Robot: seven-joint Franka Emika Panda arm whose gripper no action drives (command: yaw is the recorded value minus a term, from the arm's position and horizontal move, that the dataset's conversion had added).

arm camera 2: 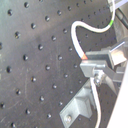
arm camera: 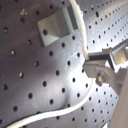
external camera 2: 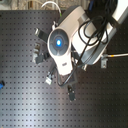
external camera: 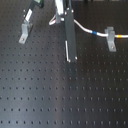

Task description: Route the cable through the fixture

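Observation:
The white cable [external camera: 85,28] runs from behind my gripper [external camera: 70,58] toward the first exterior view's right. It carries a blue and a yellow band and passes through a grey clip [external camera: 111,38]. In the first wrist view the cable [arm camera: 79,42] runs beside a clip [arm camera: 56,25], not in its slot, and down to the gripper [arm camera: 95,67]. In the second wrist view the cable [arm camera 2: 75,37] loops to the gripper [arm camera 2: 92,67] and continues past a clip [arm camera 2: 76,108]. The jaws stand shut with the cable between them.
The black perforated board [external camera: 60,95] carries another grey clip [external camera: 25,32] at the first exterior view's left. In the second exterior view the arm [external camera 2: 61,44] covers the gripper. Small clips [external camera 2: 49,78] [external camera 2: 72,93] [external camera 2: 103,61] stand around it.

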